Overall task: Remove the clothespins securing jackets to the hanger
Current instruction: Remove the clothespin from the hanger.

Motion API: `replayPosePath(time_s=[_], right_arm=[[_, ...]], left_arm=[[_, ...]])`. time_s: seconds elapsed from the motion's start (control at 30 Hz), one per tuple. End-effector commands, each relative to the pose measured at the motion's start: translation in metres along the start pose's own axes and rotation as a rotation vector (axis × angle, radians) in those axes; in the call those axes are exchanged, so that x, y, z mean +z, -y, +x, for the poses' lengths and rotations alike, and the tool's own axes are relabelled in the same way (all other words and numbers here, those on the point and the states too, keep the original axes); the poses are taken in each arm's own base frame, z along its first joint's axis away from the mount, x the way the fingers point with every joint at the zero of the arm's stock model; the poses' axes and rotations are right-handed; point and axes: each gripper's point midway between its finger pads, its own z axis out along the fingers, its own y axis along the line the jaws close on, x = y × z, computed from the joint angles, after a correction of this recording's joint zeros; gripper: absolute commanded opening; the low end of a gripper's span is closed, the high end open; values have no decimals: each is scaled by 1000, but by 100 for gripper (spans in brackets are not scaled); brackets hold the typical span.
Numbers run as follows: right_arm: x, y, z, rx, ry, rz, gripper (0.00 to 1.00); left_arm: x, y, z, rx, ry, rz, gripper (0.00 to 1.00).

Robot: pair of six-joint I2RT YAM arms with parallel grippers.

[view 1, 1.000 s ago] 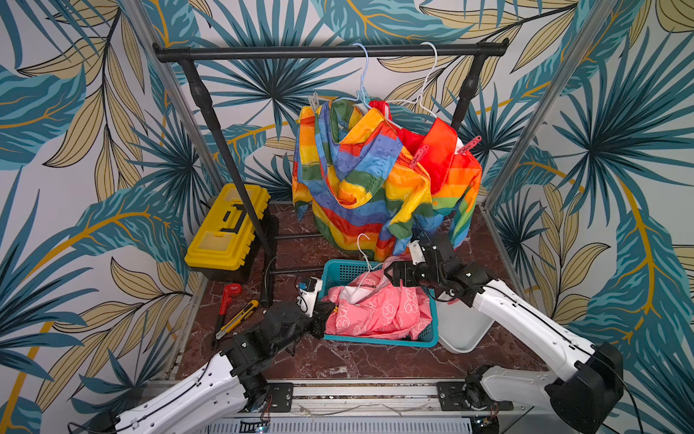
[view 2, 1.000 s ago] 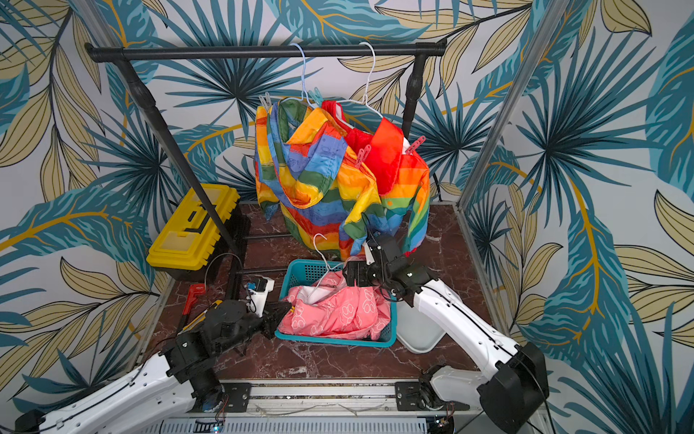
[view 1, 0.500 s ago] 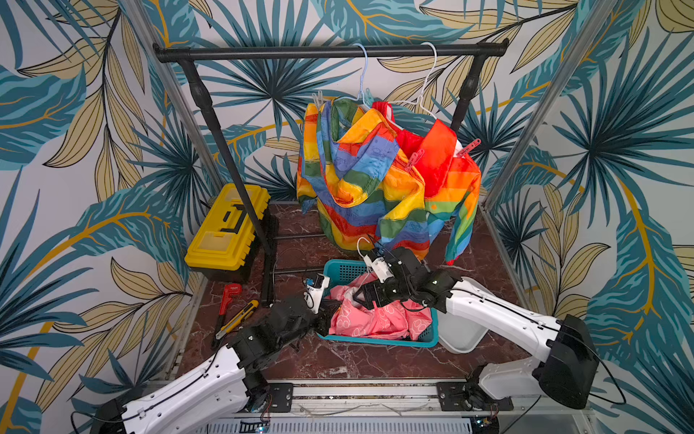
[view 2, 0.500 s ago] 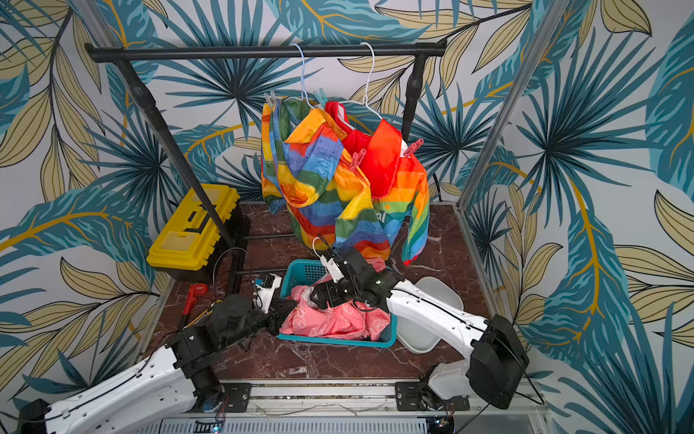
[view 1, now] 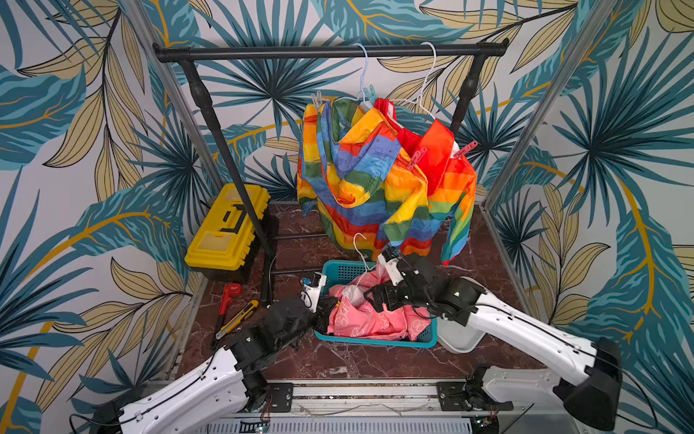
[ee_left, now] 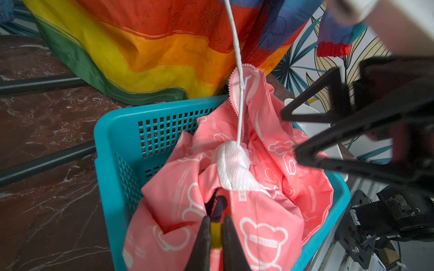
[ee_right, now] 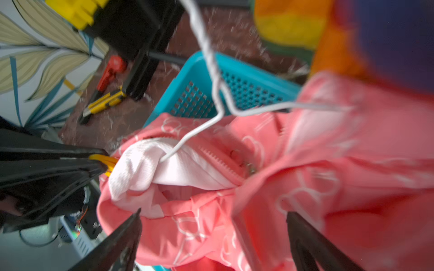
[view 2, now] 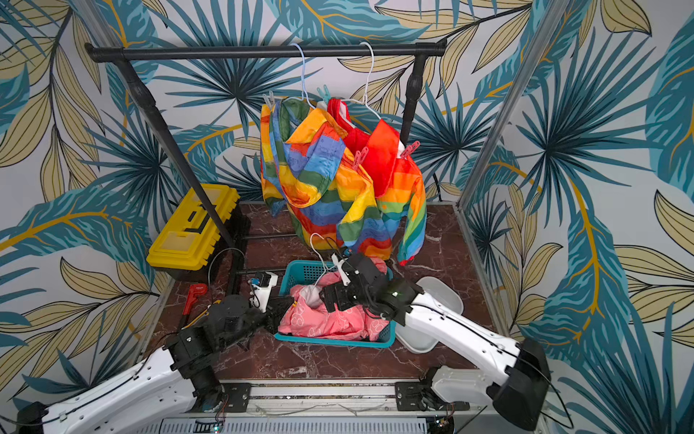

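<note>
The pink jacket [view 1: 375, 319] [ee_left: 270, 223] with white bear prints lies bunched in the teal basket [view 1: 375, 340], a white hanger [ee_left: 237, 70] rising out of it. My left gripper [ee_left: 215, 219] [view 1: 325, 310] is shut on a yellow clothespin [ee_left: 215, 234] [ee_right: 105, 162] clipped at the jacket's white-lined collar. Just above the pink cloth, my right gripper [ee_right: 213, 212] [view 1: 371, 297] hangs open and holds nothing. Two rainbow-striped jackets [view 1: 356, 180] hang on the rack; pink clothespins [view 1: 417, 156] [view 1: 465, 148] sit on the red-hooded one and a teal clothespin [view 1: 370, 92] on its neighbour.
A black rack [view 1: 330, 50] spans the back, its left post slanting to the floor beside a yellow toolbox [view 1: 225, 233]. A red wrench [view 1: 229, 297] and a yellow utility knife [view 1: 240, 317] lie left of the basket. A white tub [view 1: 458, 334] sits under my right arm.
My right gripper has moved leftward and toward me over the pink jacket in the basket. My left gripper has stayed at the basket's left side.
</note>
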Motion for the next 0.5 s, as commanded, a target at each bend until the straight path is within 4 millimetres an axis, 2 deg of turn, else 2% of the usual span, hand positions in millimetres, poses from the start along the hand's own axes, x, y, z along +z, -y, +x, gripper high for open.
replayPosePath(time_s=[0.0,0.1,0.23,0.3,0.4,0.47], right_arm=[[-18,16,-7,-6,76,76,99],[-12,-8,-4,-68,23,3,96],[14,-54,4,-93,-21,-178,92],[28,-66,8,-81,-47,-230,92],[49,-73,16,-67,-85,-258,91],[58,-77,20,-61,-101,-278,84]], left_arm=[[0,3,-11,20,42,8,0],[0,4,-12,22,40,16,0],[0,4,-12,25,41,14,0],[-1,5,-13,24,44,16,0],[0,5,-14,33,43,17,0],[0,6,-14,31,44,17,0]])
